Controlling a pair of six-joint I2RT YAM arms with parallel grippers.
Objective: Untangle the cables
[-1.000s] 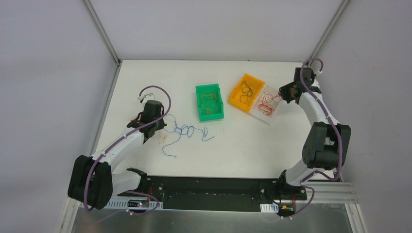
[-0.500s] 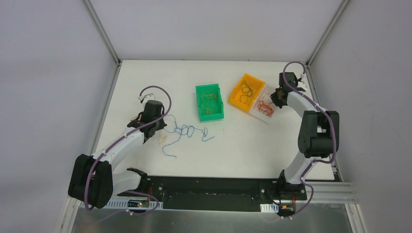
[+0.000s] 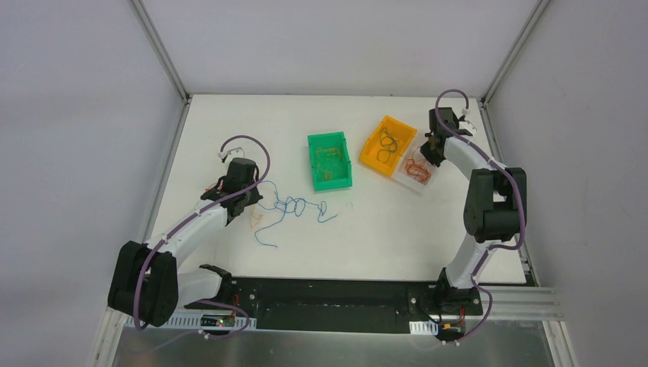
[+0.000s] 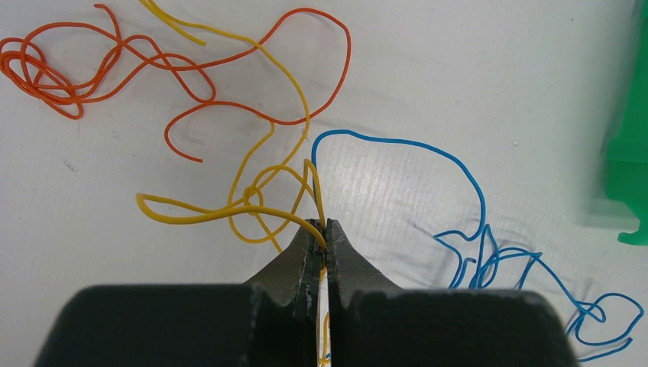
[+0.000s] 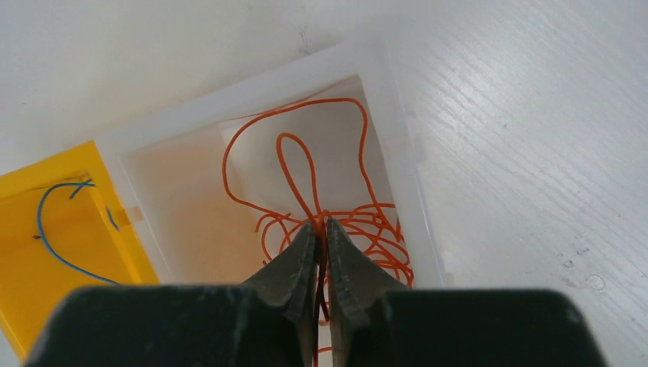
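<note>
Three bins sit toward the far edge of the worktop (image 3: 397, 237): a green bin (image 3: 327, 138) near the middle, a yellow bin (image 3: 398, 122) to its right, and a clear bin (image 5: 252, 80) touching the yellow one on the side nearer the right edge.

The right gripper (image 5: 321, 225) hangs over the clear bin. Its fingers are pressed together on one strand of the orange cables (image 3: 417, 170) lying inside. A second ago it stood nearer the right edge, and those strands were spread wider across the bin. Since then the arm has swung in toward the left and the strands have bunched into a tighter clump.

The left gripper (image 4: 322, 229), near the left edge, is clenched on a yellow cable (image 4: 191, 219). This cable knots just ahead of the tips and crosses a loose orange cable (image 4: 349, 57) on the worktop. A blue cable (image 4: 397, 142) starts just beside the tips and trails in loops toward the middle of the worktop. That arm and these three cables lie as they did a second ago.
</note>
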